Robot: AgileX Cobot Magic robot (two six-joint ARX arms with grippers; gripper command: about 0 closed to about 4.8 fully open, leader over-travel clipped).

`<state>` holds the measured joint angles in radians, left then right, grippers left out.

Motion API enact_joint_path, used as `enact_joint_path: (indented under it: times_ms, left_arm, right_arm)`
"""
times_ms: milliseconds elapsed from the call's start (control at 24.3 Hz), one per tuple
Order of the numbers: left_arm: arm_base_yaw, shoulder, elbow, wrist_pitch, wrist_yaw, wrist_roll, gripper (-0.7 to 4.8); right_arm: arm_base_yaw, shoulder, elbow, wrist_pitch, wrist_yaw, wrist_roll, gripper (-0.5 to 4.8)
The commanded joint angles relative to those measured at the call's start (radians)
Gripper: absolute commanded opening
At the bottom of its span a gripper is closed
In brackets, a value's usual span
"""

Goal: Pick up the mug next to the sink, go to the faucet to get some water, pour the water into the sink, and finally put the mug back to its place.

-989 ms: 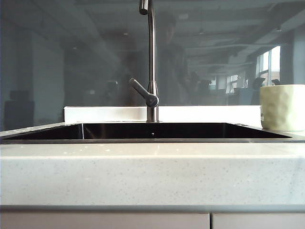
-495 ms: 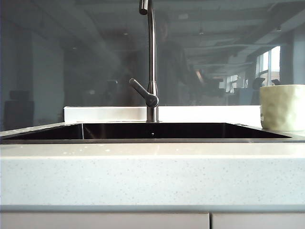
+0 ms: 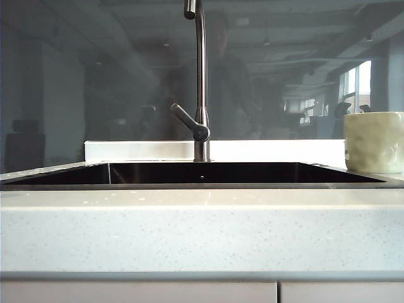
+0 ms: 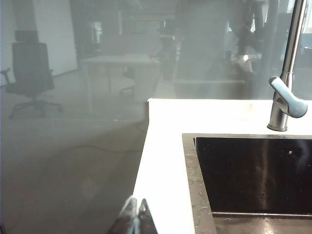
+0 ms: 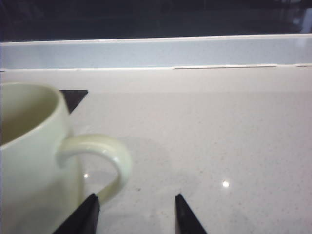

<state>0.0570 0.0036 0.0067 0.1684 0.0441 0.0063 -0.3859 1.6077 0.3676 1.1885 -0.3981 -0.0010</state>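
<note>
In the exterior view, the pale cream-green dimpled ceramic mug (image 3: 374, 142) stands upright on the speckled white table (image 3: 202, 230) at the right edge of the frame, just beside the right end of the wide rectangular dark-walled sink (image 3: 202, 174). The tall, slim brushed-steel faucet (image 3: 200, 82) rises behind the middle of the sink, its short lever handle angled toward the upper left. Neither arm shows in this view.

The right wrist view shows the right tool (image 5: 136, 214) low over the table with its two dark fingers (image 5: 84, 214) spread wide. The mug's loop handle (image 5: 105, 163) lies just ahead of one fingertip, close to it; whether they touch cannot be told. Nothing is held between the fingers.

In the left wrist view, the left tool (image 4: 133, 220) appears at the lower edge of the frame, its tips pressed together and holding nothing. It sits over the table strip beside the sink's corner, well apart from the faucet at the far right.
</note>
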Motion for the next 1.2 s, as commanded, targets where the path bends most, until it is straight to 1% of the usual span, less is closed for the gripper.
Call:
enact_joint_path:
  times_ms: [41, 82, 288, 577, 824, 865, 948, 1030, 1071, 1113, 1195]
  left_arm:
    - [-0.001, 0.000, 0.003, 0.013, 0.005, -0.004, -0.05]
    - [-0.001, 0.000, 0.003, 0.013, 0.005, -0.004, -0.05]
    - [-0.001, 0.000, 0.003, 0.013, 0.005, -0.007, -0.05]
    - [-0.001, 0.000, 0.003, 0.013, 0.005, -0.006, -0.05]
    - [-0.002, 0.000, 0.003, 0.012, 0.005, -0.007, -0.05]
    - [-0.002, 0.000, 0.003, 0.012, 0.005, -0.006, -0.05]
    - [-0.002, 0.000, 0.003, 0.012, 0.005, -0.007, -0.05]
    - [-0.002, 0.000, 0.003, 0.012, 0.005, -0.007, -0.05]
    - [-0.002, 0.000, 0.003, 0.012, 0.005, -0.006, -0.05]
    - [-0.002, 0.000, 0.003, 0.012, 0.005, -0.007, -0.05]
    - [-0.002, 0.000, 0.003, 0.012, 0.005, -0.007, -0.05]
  right_arm:
    - [0.001, 0.039, 0.030, 0.045, -0.021, -0.003, 2.16]
    - [0.001, 0.048, 0.037, 0.044, -0.033, -0.003, 2.16]
    - [0.003, 0.074, 0.053, 0.049, -0.027, -0.003, 2.16]
    - [0.037, 0.116, 0.113, 0.046, -0.022, -0.003, 2.15]
    - [0.037, 0.145, 0.148, 0.043, -0.021, -0.004, 2.09]
    - [0.037, 0.146, 0.148, 0.042, -0.019, -0.003, 1.96]
    - [0.037, 0.146, 0.148, 0.042, -0.020, -0.003, 1.41]
    - [0.037, 0.146, 0.148, 0.043, -0.020, -0.003, 1.36]
    - [0.037, 0.146, 0.148, 0.042, -0.020, -0.003, 1.25]
    - [0.037, 0.146, 0.148, 0.042, -0.020, -0.003, 0.89]
    - [0.037, 0.146, 0.148, 0.043, -0.020, -0.003, 0.69]
